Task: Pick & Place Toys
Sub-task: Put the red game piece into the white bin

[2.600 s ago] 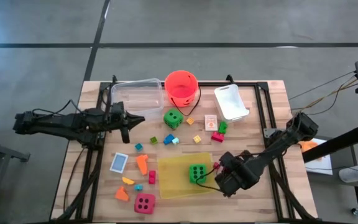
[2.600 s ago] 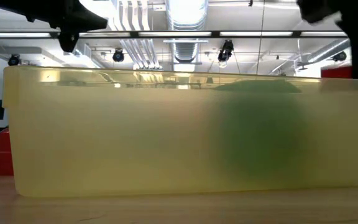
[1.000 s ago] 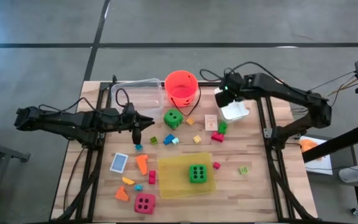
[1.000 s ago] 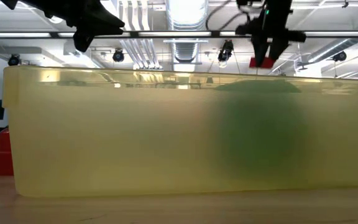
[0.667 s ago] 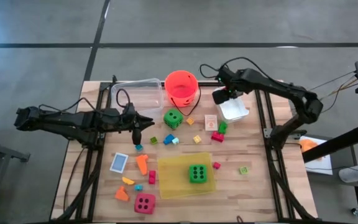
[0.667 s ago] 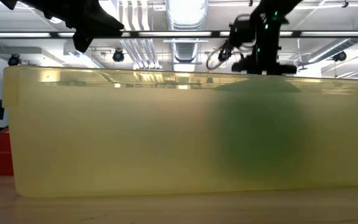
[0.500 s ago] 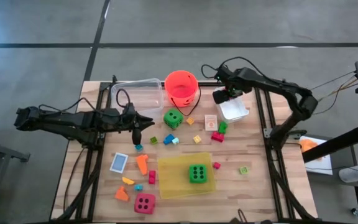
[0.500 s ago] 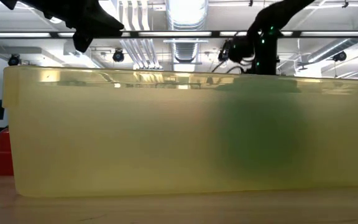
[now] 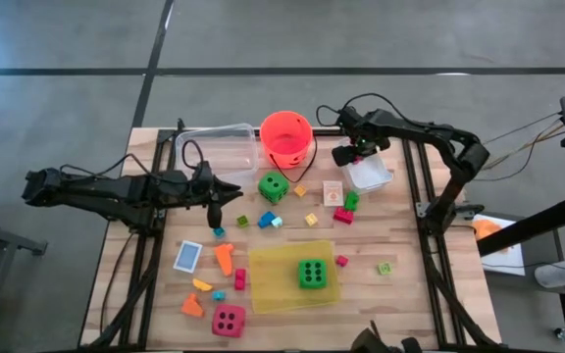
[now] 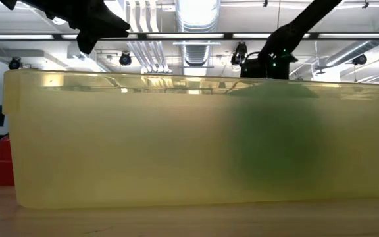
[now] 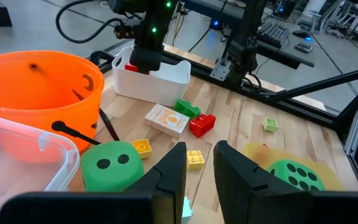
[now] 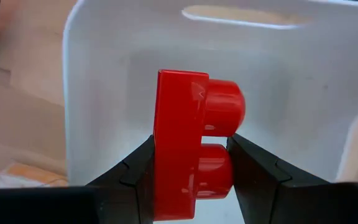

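My right gripper [image 9: 346, 155] is shut on a red two-stud brick [image 12: 191, 124] over the far-left part of the white bin [image 9: 373, 169]. It also shows in the left wrist view [image 11: 143, 59]. My left gripper [image 9: 216, 210] hovers above a teal brick [image 9: 219, 231], its fingers a narrow gap apart and empty. One green die [image 9: 273, 186] lies on the table. Another green die [image 9: 311, 274] lies on the yellow tray [image 9: 268, 284]. The pink die [image 9: 229, 320] lies near the front edge. Two cards [image 9: 187, 256] [image 9: 333, 190] and small bricks lie scattered. My right gripper pinches the red brick between its two fingers: one finger on the flat underside [image 12: 161, 186], the other against the studs [image 12: 224, 177]. The fingers point down into the white bin [image 12: 104, 81]. The brick's far half sticks out past the fingertips, clear of the bin's floor.
The orange-red bucket [image 9: 285, 137] and a clear plastic box [image 9: 214, 147] stand at the far edge, left of the white bin. In the low view the yellow tray's wall [image 10: 143, 145] fills most of the picture. Black frame rails run along both sides of the table.
My right gripper, with the red brick held, has gone toward the table's far edge and a little down, from beside the yellow tray to low over the white bin's far-left part. My left gripper has kept still.
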